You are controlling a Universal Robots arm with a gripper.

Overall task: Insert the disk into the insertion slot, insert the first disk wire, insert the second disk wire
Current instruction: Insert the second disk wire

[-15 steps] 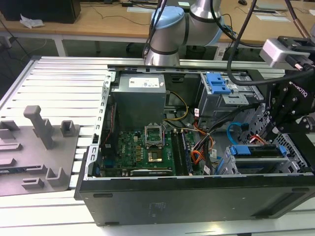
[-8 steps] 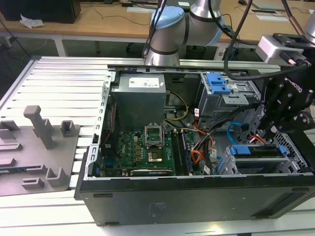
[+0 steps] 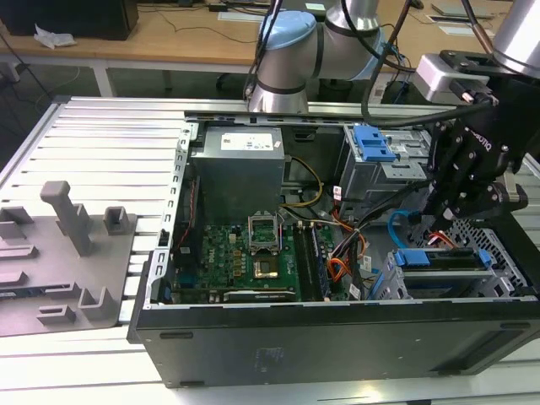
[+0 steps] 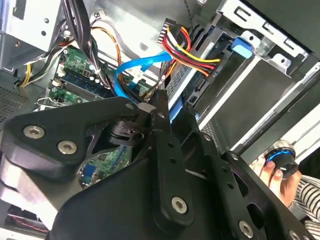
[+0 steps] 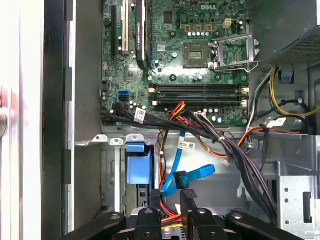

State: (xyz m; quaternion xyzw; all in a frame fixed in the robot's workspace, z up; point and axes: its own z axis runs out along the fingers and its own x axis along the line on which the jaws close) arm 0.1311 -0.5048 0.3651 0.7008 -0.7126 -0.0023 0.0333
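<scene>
The gripper (image 3: 445, 207) is hanging over the slot (image 3: 499, 243) at the exterior view's right, where the disk (image 3: 443, 258) is already sitting. Red-and-yellow wires (image 4: 195, 52) are running close by it. Whether it is gripping anything, I cannot tell.

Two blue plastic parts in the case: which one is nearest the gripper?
The blue carrier of the disk, low in the insertion slot just below the gripper. The blue latch sits higher on the taller bay, farther off.
</scene>
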